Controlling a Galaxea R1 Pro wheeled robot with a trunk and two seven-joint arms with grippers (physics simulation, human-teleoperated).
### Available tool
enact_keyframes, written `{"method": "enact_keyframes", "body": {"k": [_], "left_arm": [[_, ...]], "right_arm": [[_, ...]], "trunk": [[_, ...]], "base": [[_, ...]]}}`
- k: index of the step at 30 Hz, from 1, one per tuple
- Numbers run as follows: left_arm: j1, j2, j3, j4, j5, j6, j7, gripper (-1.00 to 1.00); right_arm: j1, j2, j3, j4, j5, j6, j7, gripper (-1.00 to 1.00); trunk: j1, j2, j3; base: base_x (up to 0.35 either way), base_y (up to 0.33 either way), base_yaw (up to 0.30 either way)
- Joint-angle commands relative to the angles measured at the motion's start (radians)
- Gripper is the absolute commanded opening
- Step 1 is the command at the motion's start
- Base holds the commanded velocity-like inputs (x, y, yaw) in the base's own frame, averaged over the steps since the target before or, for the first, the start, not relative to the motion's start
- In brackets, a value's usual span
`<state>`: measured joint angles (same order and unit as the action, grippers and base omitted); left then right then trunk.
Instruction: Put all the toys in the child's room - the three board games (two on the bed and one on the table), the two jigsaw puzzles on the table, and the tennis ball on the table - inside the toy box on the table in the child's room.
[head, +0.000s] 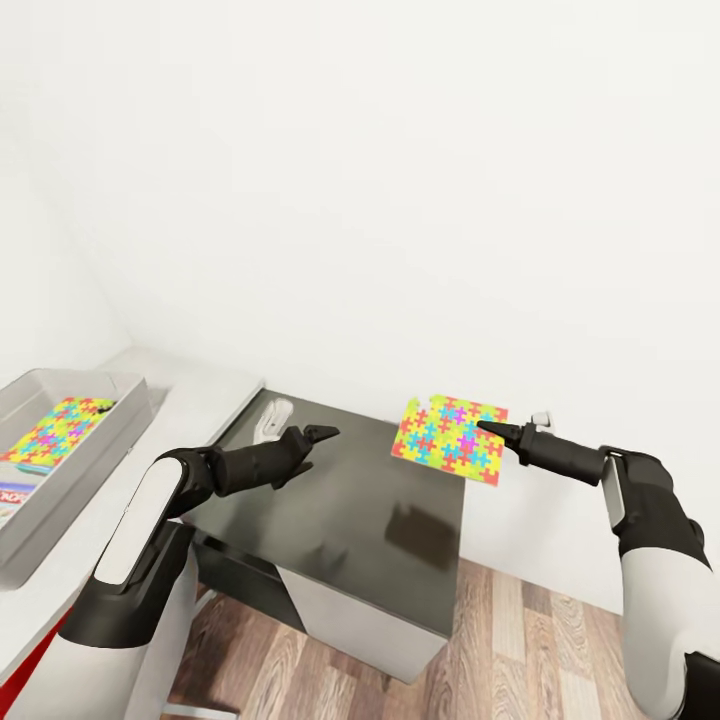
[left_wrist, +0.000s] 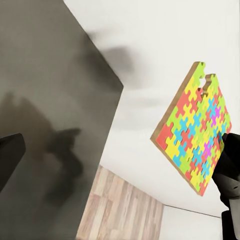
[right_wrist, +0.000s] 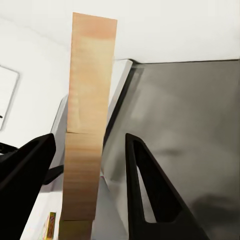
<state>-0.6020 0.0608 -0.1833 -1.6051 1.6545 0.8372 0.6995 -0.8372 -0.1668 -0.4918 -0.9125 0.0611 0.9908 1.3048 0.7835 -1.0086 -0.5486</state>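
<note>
Right gripper (head: 487, 427) is pinching one edge of the thin square multicoloured jigsaw slab (head: 450, 439), which I'm holding in the air above the low dark grey cabinet top (head: 350, 520), near the white wall. In the right wrist view the slab's tan wooden edge (right_wrist: 89, 125) sits between the black fingers (right_wrist: 150, 190); contact on the near side is hard to confirm.

I read the slab as light, stiff and flat (it holds its plane from a single edge grip, no sag). A smooth face means it could pivot or slip if I swing fast, so a deeper bite on the edge is safer.

Left gripper (head: 322, 434) hovers over the cabinet, empty; how far open, I can't tell.

Shallow light grey toy tray (head: 120, 420) sits on the light grey desk (head: 200, 395) to my left, with another jigsaw slab (head: 58, 430) already inside.
</note>
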Motion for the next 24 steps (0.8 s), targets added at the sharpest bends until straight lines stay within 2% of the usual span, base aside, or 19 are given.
{"method": "enact_keyframes", "body": {"k": [1, 9, 24], "left_arm": [[-0.001, 0.001, -0.001, -0.001, 0.01, -0.001, 0.01, 1.0], [-0.001, 0.001, -0.001, -0.001, 0.01, -0.001, 0.011, 1.0], [-0.001, 0.001, -0.001, -0.001, 0.01, -0.001, 0.011, 1.0]], "right_arm": [[-0.001, 0.0, -0.002, 0.0, 0.007, 0.008, 0.007, -1.0], [-0.001, 0.001, 0.037, 0.0, 0.008, 0.009, -0.001, -1.0], [0.0, 0.001, 0.051, -0.002, 0.008, 0.009, -0.004, -1.0]], "trunk": [[-0.004, 0.007, 0.004], [-0.035, 0.063, 0.042], [-0.092, 0.168, 0.113]], "base": [[0.0, 0.0, 0.0], [0.0, 0.0, 0.0], [0.0, 0.0, 0.0]]}}
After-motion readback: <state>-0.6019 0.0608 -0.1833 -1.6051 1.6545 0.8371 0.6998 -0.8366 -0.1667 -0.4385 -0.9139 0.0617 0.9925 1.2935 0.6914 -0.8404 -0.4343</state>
